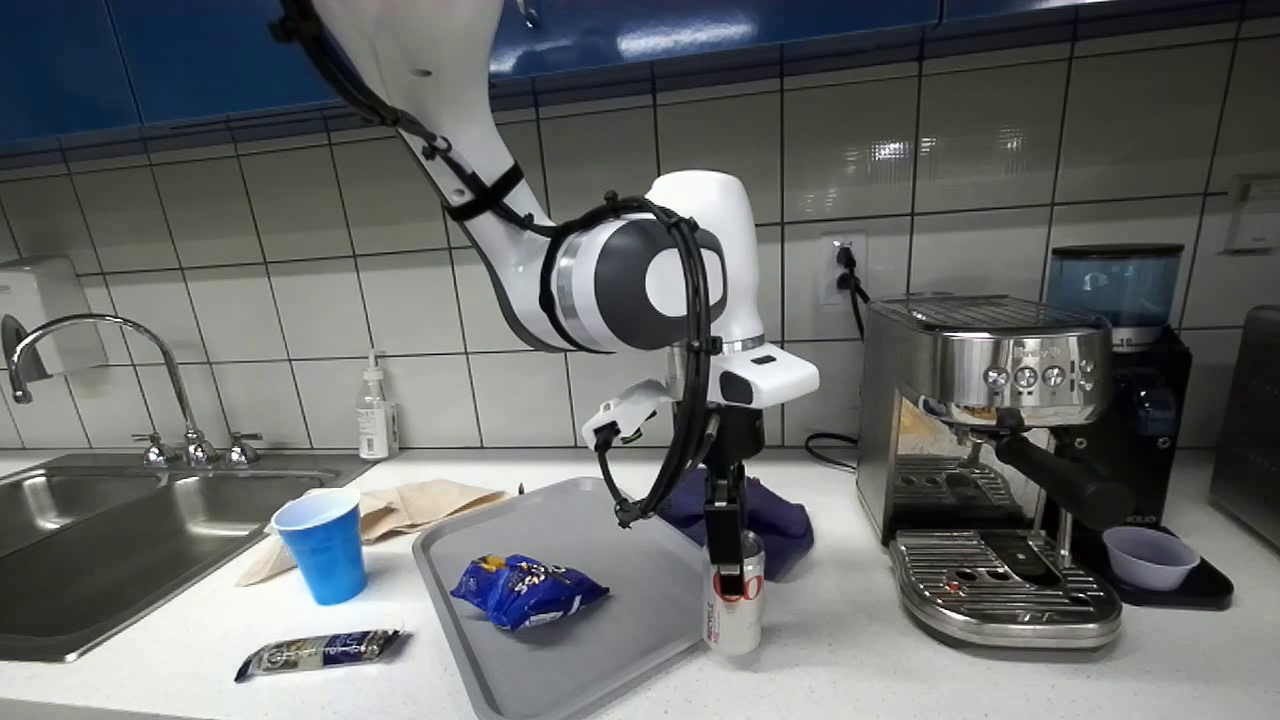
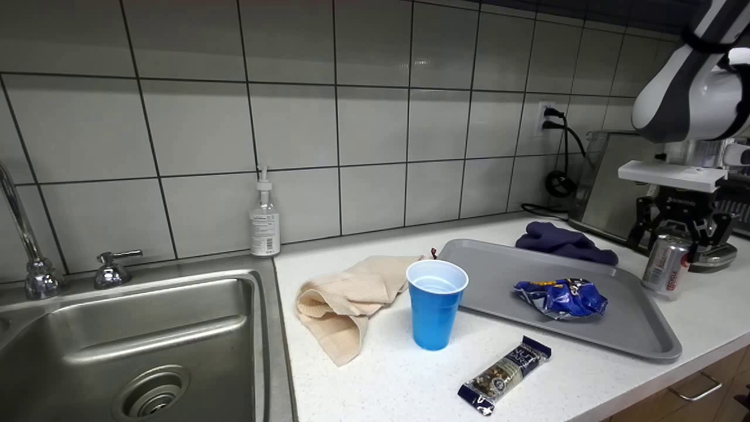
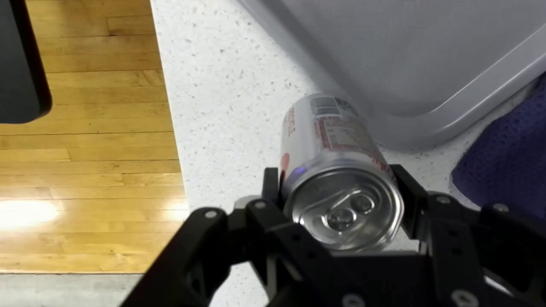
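Beside the corner of a gray tray [image 1: 640, 610], a silver soda can [image 3: 328, 145] has its top facing up. The black gripper [image 3: 337, 183] has its jaws squeezed around the can, one finger on each side. I can't tell if the can's bottom touches the white counter [image 1: 820, 650]. A shiny blue bag [image 1: 530, 590] lies on the tray. A purple cloth [image 2: 565, 243] is right next to the tray. Across the tray from the can are a blue cup [image 2: 433, 316], a snack bar [image 2: 505, 375] and a tan cloth [image 2: 357, 293].
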